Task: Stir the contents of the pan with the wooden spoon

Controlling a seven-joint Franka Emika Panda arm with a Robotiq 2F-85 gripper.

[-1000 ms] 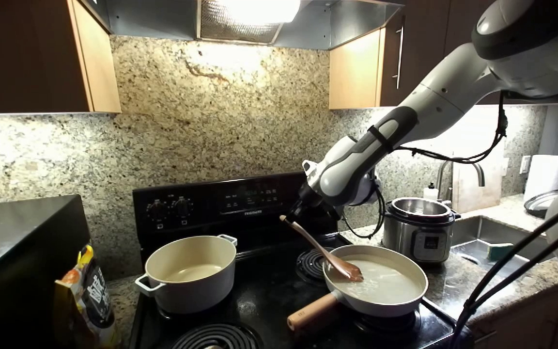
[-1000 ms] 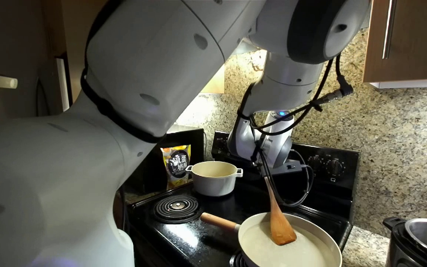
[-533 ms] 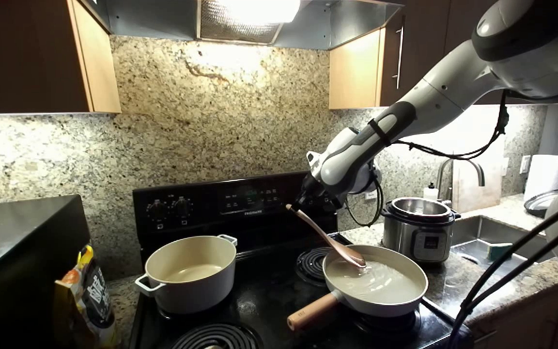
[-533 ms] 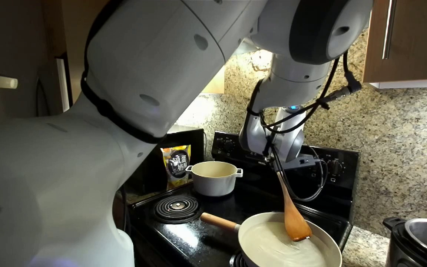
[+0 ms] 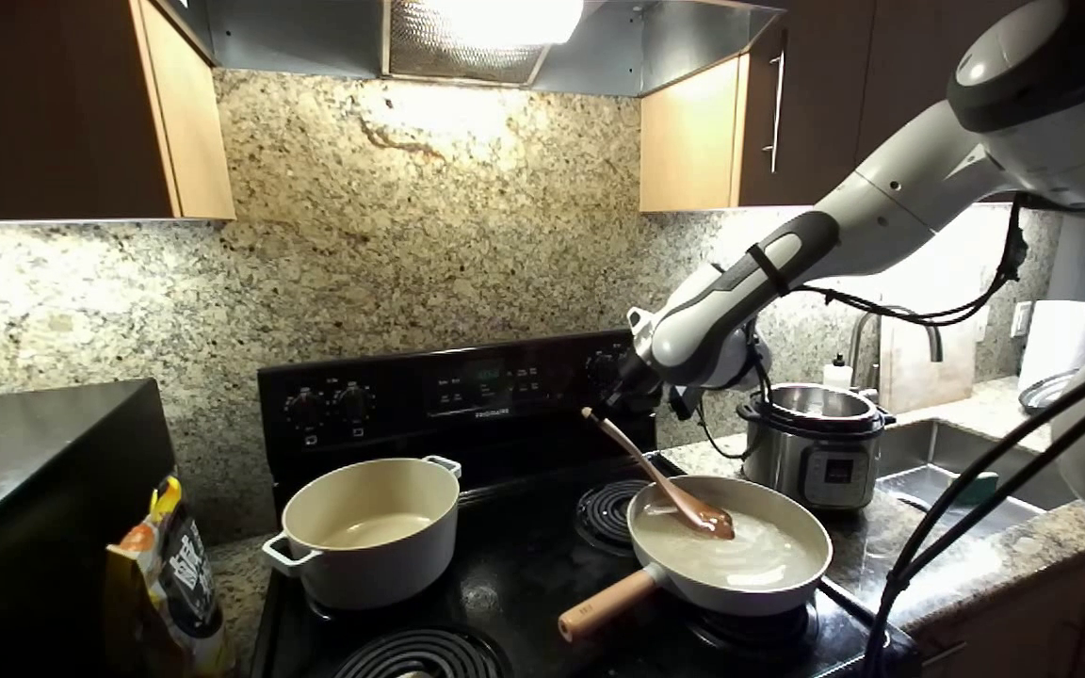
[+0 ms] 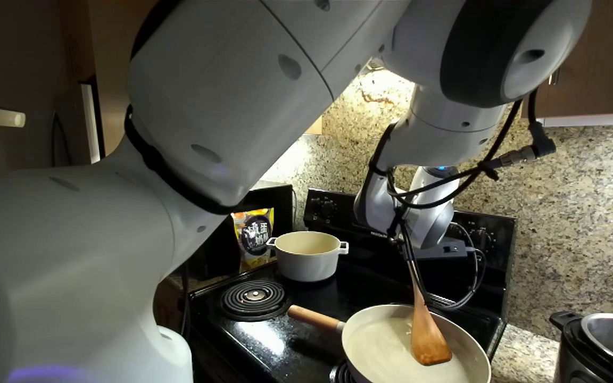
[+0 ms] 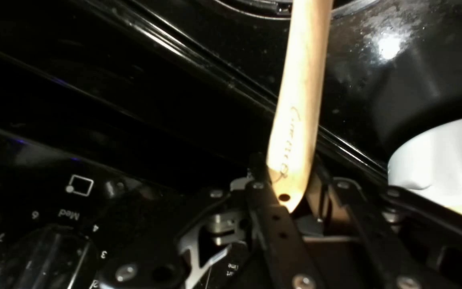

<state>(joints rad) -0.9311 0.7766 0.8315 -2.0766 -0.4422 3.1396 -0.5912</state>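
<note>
With the gripper (image 7: 290, 170) pinching the wooden spoon (image 6: 423, 323) by its handle, sweep slow, level circles through the contents (image 5: 769, 546) at the frame's lower right without shoving the pan (image 5: 740, 603)

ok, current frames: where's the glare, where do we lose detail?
In an exterior view, the range hood lamp is blown out; in an exterior view, the black stovetop catches a white glare patch; in the wrist view, the wooden spoon handle is washed pale, its lettering too faint to read, and the control panel falls mostly into darkness.
</note>
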